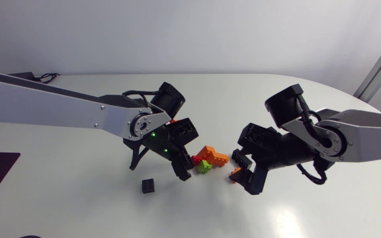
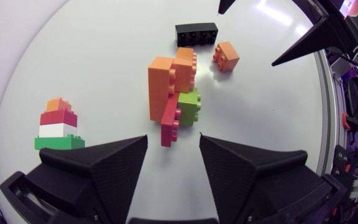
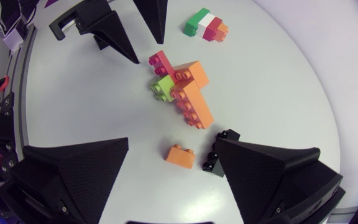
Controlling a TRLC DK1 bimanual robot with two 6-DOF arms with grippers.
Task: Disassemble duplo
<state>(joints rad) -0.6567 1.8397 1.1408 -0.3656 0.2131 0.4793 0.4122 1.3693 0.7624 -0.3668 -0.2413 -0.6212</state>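
Note:
A duplo cluster point(image 1: 209, 158) lies on the table between my two grippers. It is made of orange bricks point(image 2: 169, 78), a lime green brick point(image 2: 190, 106) and a red brick point(image 2: 169, 124). My left gripper point(image 2: 173, 140) is open, and the red brick's end sits just at its fingertips without being gripped. My right gripper point(image 3: 173, 146) is open too. A small loose orange brick point(image 3: 180, 155) lies below, between its fingers, and a black brick point(image 3: 215, 162) lies below one finger. In the head view the left gripper point(image 1: 184, 168) and the right gripper point(image 1: 242, 173) flank the cluster.
A small stack of green, white, red and orange bricks point(image 2: 58, 127) stands beside my left gripper, also seen as the stack point(image 3: 205, 25) beyond the cluster. A small black block point(image 1: 149, 186) sits near the front, left of the cluster.

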